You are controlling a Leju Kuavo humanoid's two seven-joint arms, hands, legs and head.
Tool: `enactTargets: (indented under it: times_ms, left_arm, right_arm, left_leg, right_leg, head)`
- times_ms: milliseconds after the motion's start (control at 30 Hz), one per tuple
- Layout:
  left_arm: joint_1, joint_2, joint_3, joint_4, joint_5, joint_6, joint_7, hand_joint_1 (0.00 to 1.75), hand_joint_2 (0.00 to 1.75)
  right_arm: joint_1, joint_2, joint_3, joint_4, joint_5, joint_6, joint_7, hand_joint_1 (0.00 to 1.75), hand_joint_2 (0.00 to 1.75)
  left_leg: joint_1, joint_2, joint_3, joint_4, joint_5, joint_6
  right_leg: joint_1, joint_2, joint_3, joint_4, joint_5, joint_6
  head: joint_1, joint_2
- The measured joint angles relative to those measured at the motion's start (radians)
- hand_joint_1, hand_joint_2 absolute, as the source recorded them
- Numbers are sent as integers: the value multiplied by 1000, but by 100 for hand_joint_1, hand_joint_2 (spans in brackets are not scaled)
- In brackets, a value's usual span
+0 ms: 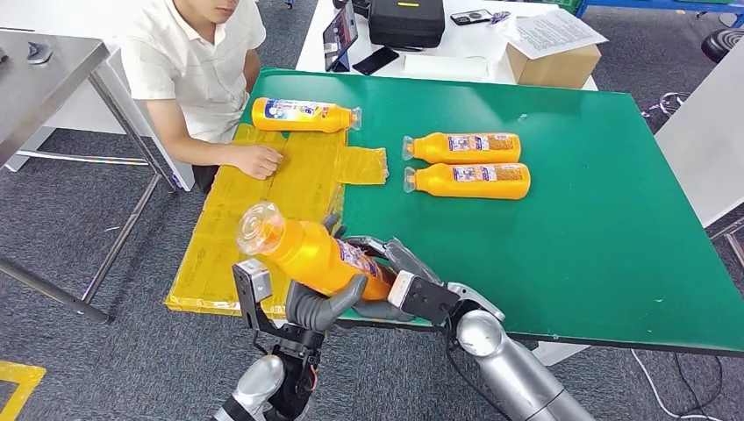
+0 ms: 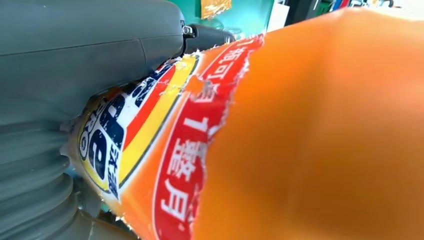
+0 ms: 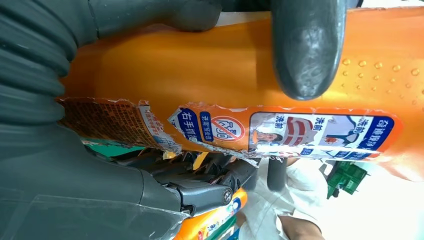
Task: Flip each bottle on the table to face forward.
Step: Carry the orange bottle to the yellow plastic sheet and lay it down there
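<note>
An orange bottle (image 1: 303, 250) with a clear cap is held tilted above the front-left edge of the green table (image 1: 561, 254), cap toward the left. My left hand (image 1: 320, 303) grips it from below, and my right hand (image 1: 395, 272) holds its base end. The left wrist view shows the bottle's torn label (image 2: 165, 150) pressed against my left hand (image 2: 90, 55). In the right wrist view my thumb (image 3: 307, 45) lies across the bottle (image 3: 200, 70). One more bottle (image 1: 303, 114) lies on the yellow mat (image 1: 289, 189). Two bottles (image 1: 465, 147) (image 1: 474, 180) lie side by side on the green.
A person sits at the table's left, one hand (image 1: 256, 160) resting on the yellow mat. A cardboard box (image 1: 554, 61), a black case (image 1: 405, 22) and a tablet (image 1: 339, 35) stand on the white table behind. A metal table (image 1: 44, 70) is at far left.
</note>
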Motion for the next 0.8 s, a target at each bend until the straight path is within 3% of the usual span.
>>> enactTargets:
  times_ms: [133,233,367,533,600,800]
  left_arm:
    - [6,-2,16,-14,27,-3,10,175,175]
    - [11,-7,25,-28,-10,55,-10,175,175]
    - [14,-10,21,-38,-132,169,-62,175,175]
    - [40,-10,37,-74,-188,207,-74,175,175]
    - [45,-5,68,-88,-188,215,-68,175,175]
    - [59,-2,98,-115,-186,210,-59,175,175]
  right_arm:
    - [2,3,18,0,18,-18,-5,0,0]
    - [18,9,29,-10,111,-137,-31,0,0]
    - [87,26,31,-57,329,-451,-56,0,0]
    - [189,33,14,-105,532,-796,-30,0,0]
    - [218,31,-1,-118,551,-855,-23,0,0]
    - [254,30,-18,-135,562,-870,-18,0,0]
  left_leg:
    - [0,0,0,0,0,0]
    - [0,0,0,0,0,0]
    - [0,0,-1,0,0,0]
    - [0,0,-2,0,-1,0]
    - [0,0,-2,0,-1,0]
    - [0,0,-1,0,0,-1]
  right_leg:
    - [0,0,0,0,0,0]
    - [0,0,0,0,0,0]
    - [0,0,-1,0,0,0]
    - [0,0,-2,0,0,0]
    - [0,0,-2,0,0,0]
    - [0,0,-2,0,0,0]
  head:
    - [0,0]
    - [0,0]
    - [0,0]
    - [0,0]
    - [0,0]
    - [0,0]
